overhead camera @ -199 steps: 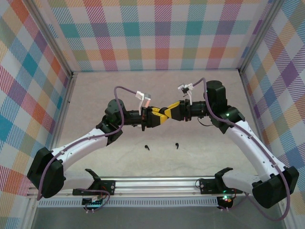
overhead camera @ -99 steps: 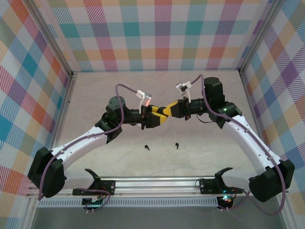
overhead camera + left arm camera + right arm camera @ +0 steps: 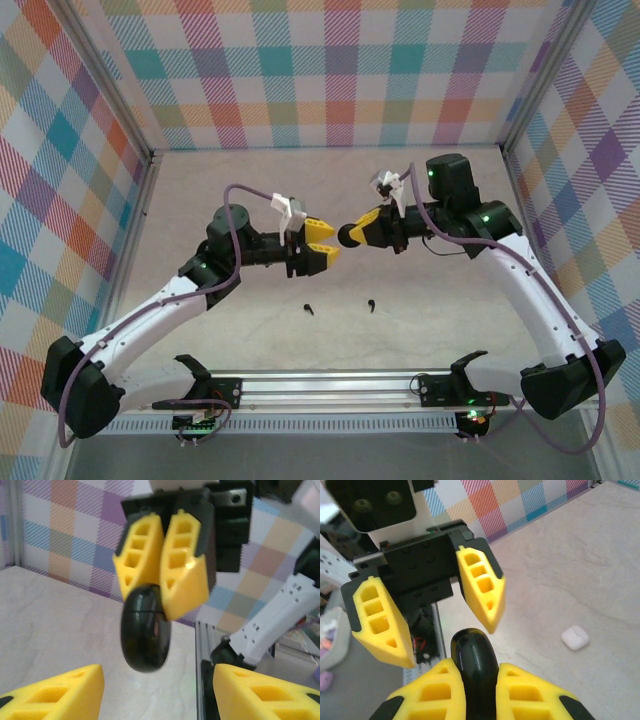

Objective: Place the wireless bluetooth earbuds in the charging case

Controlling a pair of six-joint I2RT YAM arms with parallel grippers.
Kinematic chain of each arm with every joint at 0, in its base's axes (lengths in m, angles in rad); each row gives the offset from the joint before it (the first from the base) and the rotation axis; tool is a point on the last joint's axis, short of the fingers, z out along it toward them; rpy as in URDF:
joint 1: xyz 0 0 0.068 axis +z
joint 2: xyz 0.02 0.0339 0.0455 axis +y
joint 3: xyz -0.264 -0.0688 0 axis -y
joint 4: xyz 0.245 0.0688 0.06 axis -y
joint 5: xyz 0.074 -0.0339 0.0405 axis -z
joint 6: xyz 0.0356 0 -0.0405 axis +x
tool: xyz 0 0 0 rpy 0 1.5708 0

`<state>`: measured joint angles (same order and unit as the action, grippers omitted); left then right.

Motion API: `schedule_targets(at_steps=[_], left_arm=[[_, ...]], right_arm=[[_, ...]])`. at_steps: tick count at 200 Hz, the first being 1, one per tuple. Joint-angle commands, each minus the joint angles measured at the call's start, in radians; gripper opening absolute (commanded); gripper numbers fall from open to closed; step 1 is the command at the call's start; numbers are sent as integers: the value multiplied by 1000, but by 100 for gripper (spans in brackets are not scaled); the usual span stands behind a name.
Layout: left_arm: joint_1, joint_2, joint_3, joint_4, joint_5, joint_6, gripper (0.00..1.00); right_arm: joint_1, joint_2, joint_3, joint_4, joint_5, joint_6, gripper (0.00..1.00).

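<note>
Pale marbled surface fills my top feed, boxed in by pastel plaid walls. Nearest me, a metal rail runs along the edge with both arm bases bolted to it. Just past the rail, two black stemmed earbuds lie loose on the surface. The left earbud and the right earbud are apart from each other and touch nothing else. Neither sits in a case.

Farther in, the left arm and the right arm reach toward each other and meet nose to nose over the middle of the surface.

The right jaws are clenched on a black case. On my right wrist feed its glossy rounded body is squeezed between the two yellow fingers, and its free end sticks out toward the left arm. My left wrist feed shows the case as a dark oval with a seam across it and the lid shut. It hangs from the right fingers, off the surface.

The left jaws are released. Their fingers stand wide on either side of the case, clear of it, gripping nothing.

On the right wrist feed a white case lies closed on the bare surface, well apart from both jaws. From that angle I cannot tell how far back it sits.
</note>
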<state>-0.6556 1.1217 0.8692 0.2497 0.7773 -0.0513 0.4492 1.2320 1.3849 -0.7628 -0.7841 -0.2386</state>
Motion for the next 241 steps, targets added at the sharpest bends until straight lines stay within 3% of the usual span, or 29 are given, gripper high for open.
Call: schedule_targets(at_steps=[1, 29, 96, 241], left_arm=[[4, 16, 43, -223, 115, 310, 57], [4, 33, 46, -237, 125, 371, 54], [4, 125, 62, -89, 152, 230, 50], [-9, 150, 59, -31, 203, 171, 47]], right_arm=[[14, 4, 37, -134, 30, -207, 2], [51, 9, 59, -205, 89, -294, 3], [143, 54, 90, -261, 153, -358, 4], [157, 50, 86, -206, 149, -328, 2]])
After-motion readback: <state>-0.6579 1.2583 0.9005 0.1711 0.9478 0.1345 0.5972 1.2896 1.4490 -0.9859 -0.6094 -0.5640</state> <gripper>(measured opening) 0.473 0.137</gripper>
